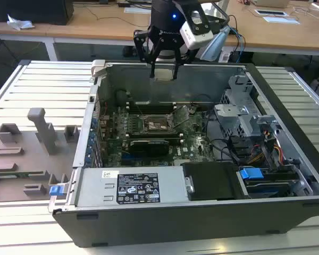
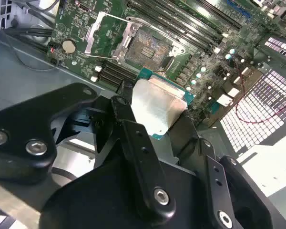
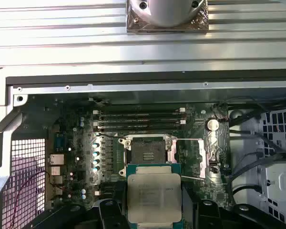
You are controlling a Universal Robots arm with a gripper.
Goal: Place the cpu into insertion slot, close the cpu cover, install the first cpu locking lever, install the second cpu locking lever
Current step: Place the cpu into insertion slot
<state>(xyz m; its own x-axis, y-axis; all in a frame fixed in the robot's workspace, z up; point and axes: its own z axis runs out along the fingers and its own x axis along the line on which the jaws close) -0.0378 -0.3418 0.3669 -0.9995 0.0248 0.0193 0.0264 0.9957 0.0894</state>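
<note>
Step one is in hand. The black two-finger gripper (image 1: 164,71) is clamped on the small flat square silver-grey cpu (image 2: 156,107), with its fingers (image 2: 125,125) pressed on two opposite edges. The chip hangs in the air in front of the far wall of the open dark grey metal computer case (image 1: 149,223), well apart from the board.

The small square metal-rimmed insertion slot (image 1: 158,125) sits in the green circuit board (image 1: 114,141) on the case floor, nearer than the gripper and below it. Its dark centre is bare, nothing seated. The thin square silver cpu cover (image 2: 125,43) stands swung open beside the slot, and the thin wire locking levers (image 3: 189,140) look released. Cover and lever steps are not yet done.

My read: finishing the placement calls for the chip over the slot, square to its rim, level, and a soft descent, since the socket contacts probably bend easily.

The exterior view gives the gripper's height and place over the case, but the chip there is just a pale sliver. The second wrist view shows finger contact on the chip edges. The first wrist view puts the chip top and the slot in one frame, edges roughly parallel.
</note>
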